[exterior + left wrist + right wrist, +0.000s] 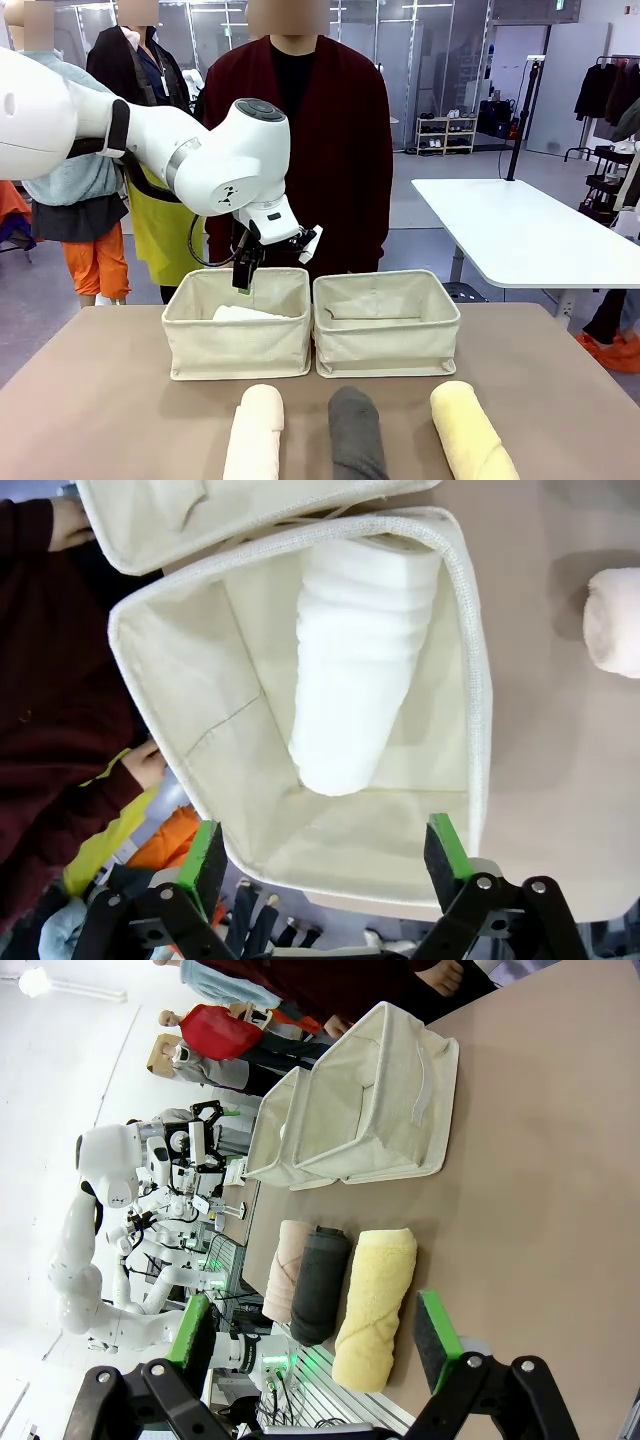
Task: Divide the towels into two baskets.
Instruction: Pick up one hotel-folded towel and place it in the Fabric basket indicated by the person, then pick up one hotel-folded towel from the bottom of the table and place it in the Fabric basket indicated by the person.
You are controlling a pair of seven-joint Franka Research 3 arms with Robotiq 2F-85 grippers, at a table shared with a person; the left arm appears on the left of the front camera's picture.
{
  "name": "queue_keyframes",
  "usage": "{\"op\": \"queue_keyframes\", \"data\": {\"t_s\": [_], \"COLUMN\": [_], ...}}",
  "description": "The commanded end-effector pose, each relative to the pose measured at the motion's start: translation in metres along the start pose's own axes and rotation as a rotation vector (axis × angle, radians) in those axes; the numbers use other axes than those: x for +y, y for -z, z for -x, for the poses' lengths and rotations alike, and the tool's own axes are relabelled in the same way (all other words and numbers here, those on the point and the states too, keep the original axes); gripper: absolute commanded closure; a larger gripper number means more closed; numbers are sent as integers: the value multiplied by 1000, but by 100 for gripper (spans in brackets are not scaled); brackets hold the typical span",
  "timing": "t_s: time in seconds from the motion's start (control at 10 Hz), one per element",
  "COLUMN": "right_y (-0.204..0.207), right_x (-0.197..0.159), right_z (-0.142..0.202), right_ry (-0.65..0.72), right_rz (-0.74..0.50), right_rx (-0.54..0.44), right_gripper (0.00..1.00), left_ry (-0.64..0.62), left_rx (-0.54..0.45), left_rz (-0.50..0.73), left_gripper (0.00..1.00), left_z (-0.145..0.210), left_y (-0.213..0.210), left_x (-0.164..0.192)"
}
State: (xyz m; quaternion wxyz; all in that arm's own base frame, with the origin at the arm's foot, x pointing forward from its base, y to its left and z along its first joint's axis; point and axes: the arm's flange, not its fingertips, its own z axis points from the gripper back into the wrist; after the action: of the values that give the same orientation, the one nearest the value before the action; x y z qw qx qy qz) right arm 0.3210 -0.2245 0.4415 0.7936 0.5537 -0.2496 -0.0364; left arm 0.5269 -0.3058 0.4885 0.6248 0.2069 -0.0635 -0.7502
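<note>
Sorting stands at one towel: the white roll lies in the left basket, the left gripper hanging empty and wide open above, probably to clear its rim, while the cream roll, grey roll and yellow roll lie on the table near the right gripper, its jaws also spread.

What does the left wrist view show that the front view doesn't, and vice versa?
Left wrist: the white towel at full length inside the left basket, under the open left gripper. Front: the dark grey towel and pale yellow towel on the table. Both: that basket, the second basket, the cream towel, the person.
</note>
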Motion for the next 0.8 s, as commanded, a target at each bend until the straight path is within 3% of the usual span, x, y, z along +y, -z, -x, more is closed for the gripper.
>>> {"op": "queue_keyframes", "data": {"t_s": [0.0,0.7], "right_y": [0,0], "right_x": [3,3], "right_z": [1,1], "right_ry": [-6,-6], "right_rz": [-8,-8], "right_rx": [-1,-1], "right_gripper": [0,0], "left_ry": [18,18], "left_rx": [-4,-4], "left_rz": [0,0], "left_gripper": [0,0], "left_z": [0,0], "left_y": [2,2], "left_x": [0,0]}}
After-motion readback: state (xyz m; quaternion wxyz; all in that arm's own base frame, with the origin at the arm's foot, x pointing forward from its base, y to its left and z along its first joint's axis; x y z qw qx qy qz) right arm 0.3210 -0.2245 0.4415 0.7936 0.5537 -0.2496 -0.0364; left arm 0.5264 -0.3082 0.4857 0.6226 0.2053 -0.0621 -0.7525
